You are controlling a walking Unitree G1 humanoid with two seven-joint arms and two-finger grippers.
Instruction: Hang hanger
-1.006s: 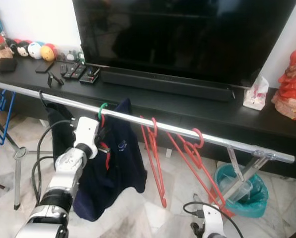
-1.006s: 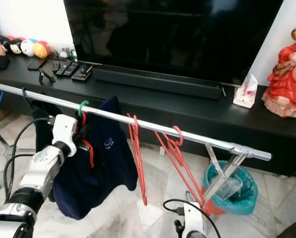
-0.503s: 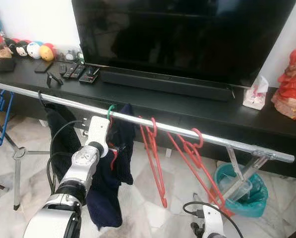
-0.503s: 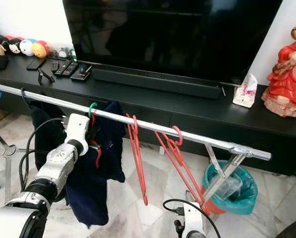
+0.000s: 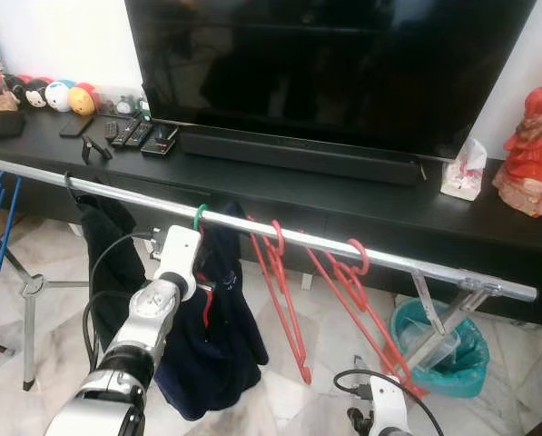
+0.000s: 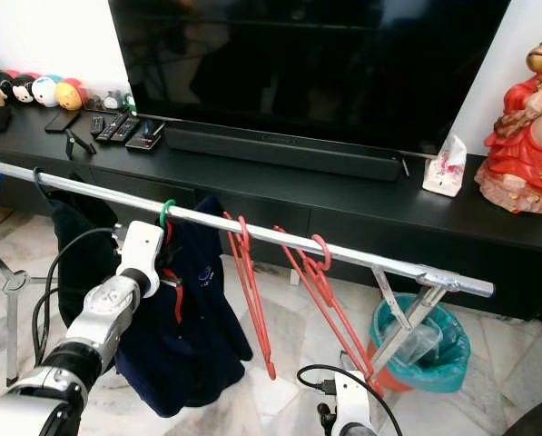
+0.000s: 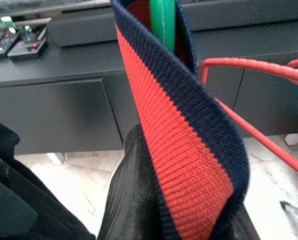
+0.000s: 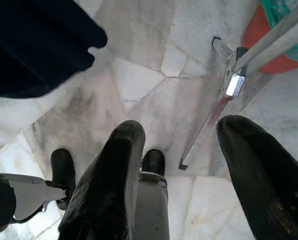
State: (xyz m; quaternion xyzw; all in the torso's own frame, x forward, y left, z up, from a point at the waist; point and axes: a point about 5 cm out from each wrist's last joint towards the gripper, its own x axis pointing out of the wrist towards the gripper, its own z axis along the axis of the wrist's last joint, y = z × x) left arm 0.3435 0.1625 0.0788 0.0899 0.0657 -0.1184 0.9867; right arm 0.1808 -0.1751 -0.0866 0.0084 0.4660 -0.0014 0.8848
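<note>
Left of centre in the left eye view, the left gripper (image 5: 194,261) pinches the navy-and-red collar (image 7: 188,150) of a navy garment (image 5: 218,345); its green hanger (image 5: 198,216) is hooked over the silver rail (image 5: 389,261); red hangers (image 5: 284,300) dangle alongside; at the bottom, the right gripper (image 8: 188,165) hangs spread above the marble floor (image 8: 153,95).

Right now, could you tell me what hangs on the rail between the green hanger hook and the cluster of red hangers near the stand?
In the left eye view, one red hanger hangs alone on the rail between the green hanger hook and the red hanger cluster.
</note>
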